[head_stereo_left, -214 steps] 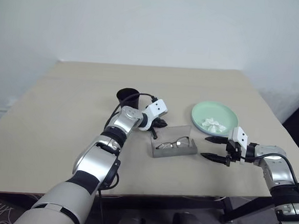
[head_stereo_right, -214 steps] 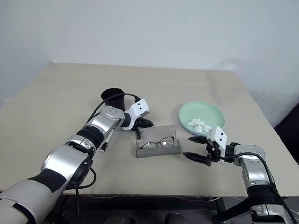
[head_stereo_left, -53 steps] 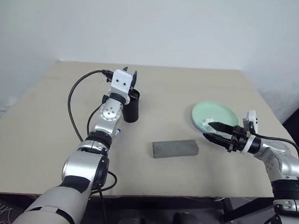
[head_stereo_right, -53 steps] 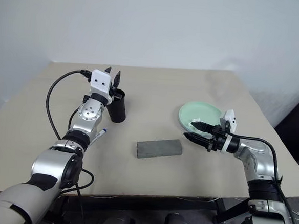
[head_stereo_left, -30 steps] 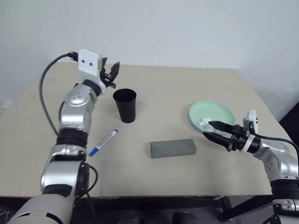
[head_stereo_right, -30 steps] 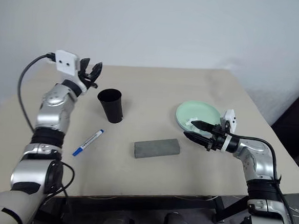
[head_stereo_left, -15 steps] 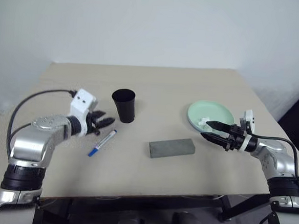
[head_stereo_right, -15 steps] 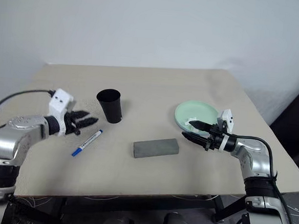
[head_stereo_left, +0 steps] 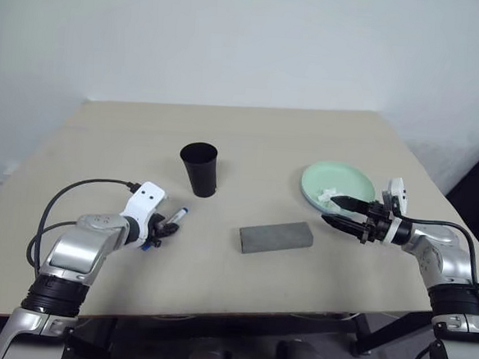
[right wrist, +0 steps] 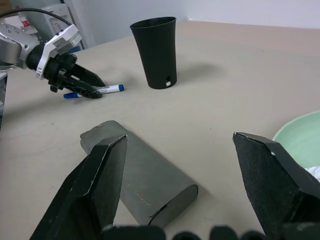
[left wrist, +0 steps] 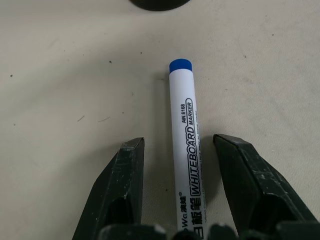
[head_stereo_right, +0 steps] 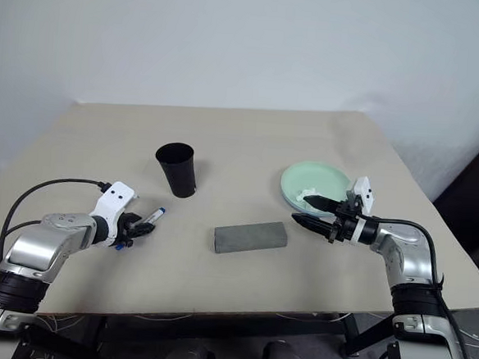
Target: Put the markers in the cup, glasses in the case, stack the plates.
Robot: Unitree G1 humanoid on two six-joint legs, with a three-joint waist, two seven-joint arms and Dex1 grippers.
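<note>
Straddling the whiteboard marker (left wrist: 183,145) with the left gripper (left wrist: 186,172), one black finger on each side and a small gap both ways, so nothing squeezed yet. Lying flat on the table (head_stereo_left: 308,135), that marker, just in front of the black cup (head_stereo_left: 199,169) and a bit to the left of it, blue end aimed toward the cup's foot. Lined up along the marker's length, probably so a simple pinch can catch the barrel across its thin side. Standing upright with its mouth free, the cup, ready to take the marker from above.

Lying shut to the right of the cup and nearer the table's front edge, the grey case (head_stereo_left: 276,236); glasses likely inside, though hidden by the lid. Sitting well to the right of the cup, the mint green plate (head_stereo_left: 339,184), with something small and white crumpled on it. Hard to tell whether a blue plate sits underneath.

Hanging low by the near rim of that plate, the right gripper (head_stereo_left: 342,212), fingers spread wide and holding nothing, probably waiting its turn.
</note>
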